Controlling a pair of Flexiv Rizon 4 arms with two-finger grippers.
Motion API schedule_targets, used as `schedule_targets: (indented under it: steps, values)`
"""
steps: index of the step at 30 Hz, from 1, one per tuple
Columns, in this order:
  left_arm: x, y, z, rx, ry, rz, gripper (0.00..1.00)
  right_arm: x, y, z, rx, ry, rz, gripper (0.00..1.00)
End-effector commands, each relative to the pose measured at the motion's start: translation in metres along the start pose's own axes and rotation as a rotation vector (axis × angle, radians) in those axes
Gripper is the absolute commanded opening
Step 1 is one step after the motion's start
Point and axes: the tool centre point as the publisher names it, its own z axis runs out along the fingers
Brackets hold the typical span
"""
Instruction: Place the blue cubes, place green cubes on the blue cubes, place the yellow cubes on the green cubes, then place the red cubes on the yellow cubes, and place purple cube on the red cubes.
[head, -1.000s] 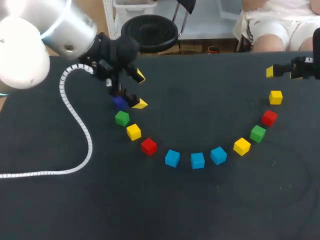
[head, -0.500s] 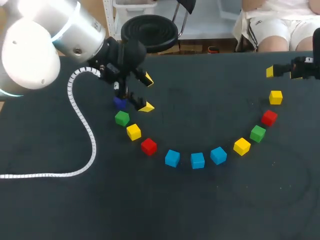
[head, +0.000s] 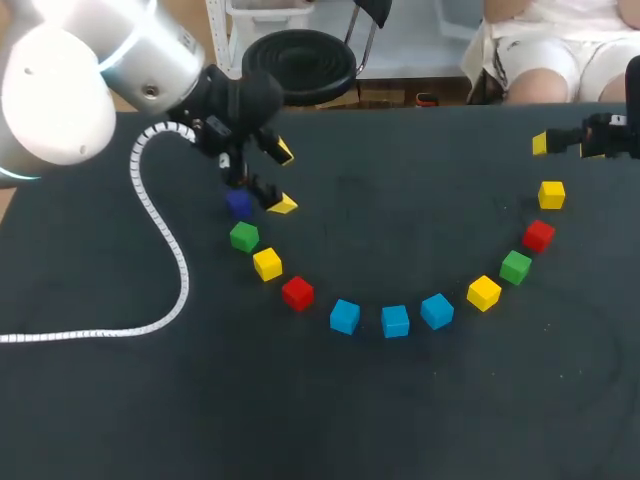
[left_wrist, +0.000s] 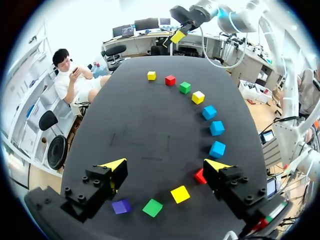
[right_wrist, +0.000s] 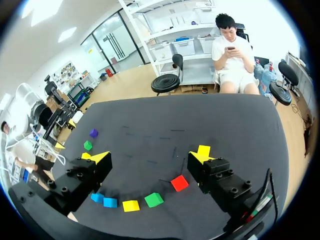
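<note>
Cubes lie in an arc on the black table: purple cube (head: 238, 204), green (head: 243, 237), yellow (head: 266, 264), red (head: 297, 293), three blue cubes (head: 395, 321), then yellow (head: 483, 293), green (head: 516, 267), red (head: 538, 236) and yellow (head: 551, 195). My left gripper (head: 283, 178) hangs open just right of the purple cube, holding nothing. In its wrist view the left gripper (left_wrist: 165, 165) stands above the purple cube (left_wrist: 121, 206) and green cube (left_wrist: 152, 207). Open and empty, my right gripper (head: 565, 145) sits at the far right, beyond the last yellow cube (right_wrist: 203, 150).
The left arm's white coiled cable (head: 170, 255) trails over the table's left side. The arc encloses bare black tabletop (head: 400, 220). The table's back edge runs close behind both grippers.
My left gripper swung a little to the right and then back left beside the purple cube. The cubes and the right arm have not moved.
</note>
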Motion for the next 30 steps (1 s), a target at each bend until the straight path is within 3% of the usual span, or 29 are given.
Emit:
schedule_targets:
  steps: [1, 12, 24, 30]
  values:
    - [0.002, 0.002, -0.002, -0.001, -0.006, -0.002, 1.0, 0.0, 0.0, 0.0, 0.0, 0.0, 0.0, 1.0]
    - [0.011, 0.011, -0.011, -0.005, -0.021, -0.017, 1.0, 0.0, 0.0, 0.0, 0.0, 0.0, 0.0, 1.0]
    - [0.011, 0.011, -0.011, -0.005, -0.021, -0.017, 1.0, 0.0, 0.0, 0.0, 0.0, 0.0, 0.0, 1.0]
    - [0.01, 0.02, -0.003, 0.019, -0.026, -0.025, 1.0, 0.0, 0.0, 0.0, 0.0, 0.0, 0.0, 1.0]
